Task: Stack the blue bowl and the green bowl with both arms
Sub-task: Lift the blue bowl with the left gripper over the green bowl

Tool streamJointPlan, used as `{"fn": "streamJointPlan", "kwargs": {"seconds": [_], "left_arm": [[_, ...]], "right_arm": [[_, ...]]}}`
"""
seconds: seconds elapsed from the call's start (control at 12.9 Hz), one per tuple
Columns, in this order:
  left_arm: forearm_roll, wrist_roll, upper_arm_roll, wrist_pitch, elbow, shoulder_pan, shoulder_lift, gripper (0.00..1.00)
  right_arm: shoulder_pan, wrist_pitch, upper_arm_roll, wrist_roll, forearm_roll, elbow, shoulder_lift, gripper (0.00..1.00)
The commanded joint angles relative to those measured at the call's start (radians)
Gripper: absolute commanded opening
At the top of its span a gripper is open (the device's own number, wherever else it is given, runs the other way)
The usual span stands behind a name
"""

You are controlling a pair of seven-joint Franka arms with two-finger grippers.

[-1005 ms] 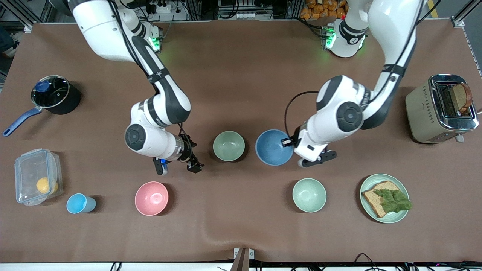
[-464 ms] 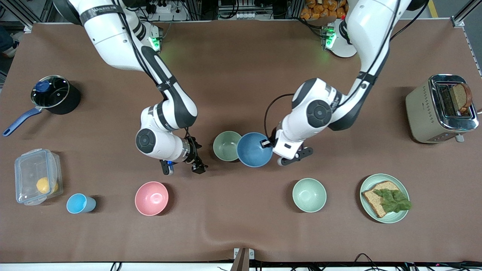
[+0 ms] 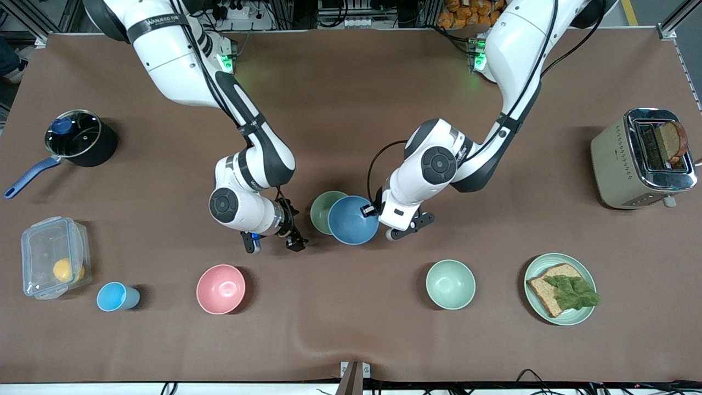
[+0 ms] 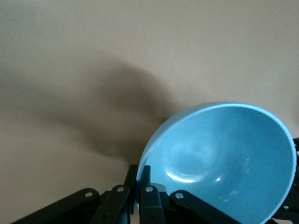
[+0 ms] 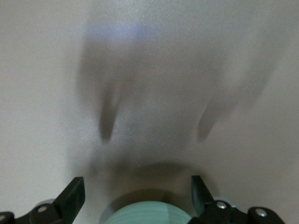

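The blue bowl (image 3: 351,222) is raised and tilted, and it overlaps the edge of the green bowl (image 3: 322,208) on the side toward the left arm's end. The green bowl sits on the table. My left gripper (image 3: 374,212) is shut on the blue bowl's rim; in the left wrist view the gripper (image 4: 139,175) pinches the rim of the blue bowl (image 4: 224,158). My right gripper (image 3: 273,242) is open and empty, low over the table beside the green bowl, toward the right arm's end. In the right wrist view the gripper (image 5: 136,186) is spread wide, with a pale green curved edge (image 5: 149,213) between its fingers.
A pink bowl (image 3: 220,289), a mint bowl (image 3: 450,284) and a plate with bread (image 3: 570,318) lie nearer the camera. A light-blue cup (image 3: 116,297), a clear container (image 3: 54,257) and a pot (image 3: 79,137) stand at the right arm's end. A toaster (image 3: 614,159) stands at the left arm's end.
The left arm has carried the blue bowl sideways from beside the green bowl until it overlaps it. The right gripper has shifted closer to the green bowl and stayed open.
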Motion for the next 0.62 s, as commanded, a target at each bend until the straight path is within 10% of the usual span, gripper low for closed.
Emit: {"fn": "streamJointPlan", "kwargs": {"seconds": [0.0,0.54], "left_arm": [[0.018,-0.075,0.009,0.0,0.09,-0.035,0.042,0.0],[0.01,-0.151,0.098,0.0,0.201,-0.147,0.1,0.0]], "right_arm": [[0.005,0.027,0.001,0.015,0.021,-0.006,0.006,1.0],[-0.001,0.038,0.001,0.015,0.021,-0.016,0.006,1.0]]}}
